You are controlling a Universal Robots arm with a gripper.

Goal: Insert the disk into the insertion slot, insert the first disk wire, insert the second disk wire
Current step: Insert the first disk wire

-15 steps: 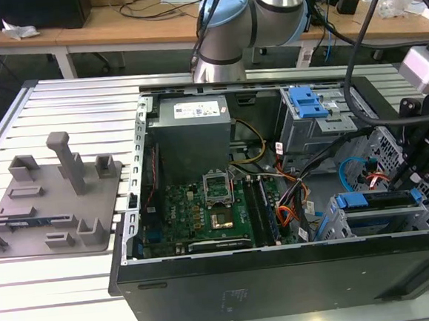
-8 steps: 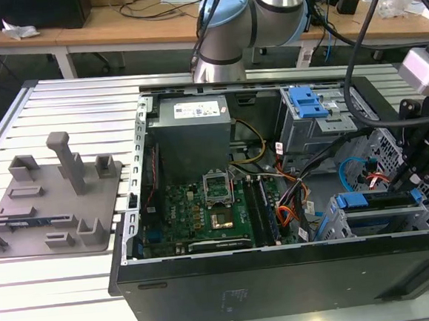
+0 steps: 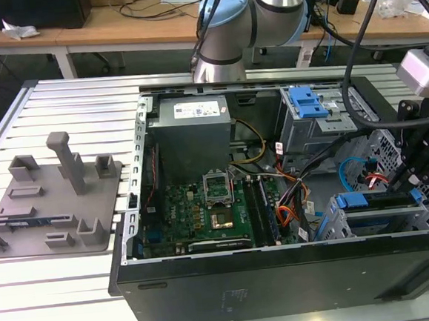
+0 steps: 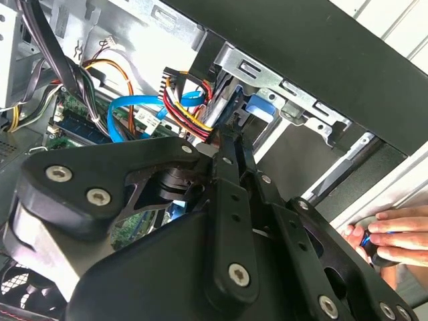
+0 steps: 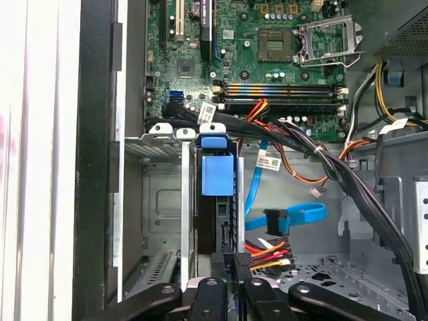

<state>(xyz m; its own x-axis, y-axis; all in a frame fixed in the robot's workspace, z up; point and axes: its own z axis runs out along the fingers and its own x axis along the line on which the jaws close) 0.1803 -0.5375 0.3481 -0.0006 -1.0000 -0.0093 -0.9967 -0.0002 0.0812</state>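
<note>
The flat silver hard drive in its bright blue plastic carrier (image 5: 217, 175) sits edge-on inside the grey perforated sheet-metal drive bay (image 5: 160, 200), at a corner of the open black computer case (image 3: 283, 281). The black gripper (image 5: 229, 264) is closed on the plug of the red, orange and black wire bundle (image 5: 267, 251), just behind the drive and apparently aligned for its connector. The thin light-blue cable (image 5: 294, 215) hangs loose nearby.

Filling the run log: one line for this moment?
disk in insertion slot | tool shut on first disk wire | second disk wire loose
</note>
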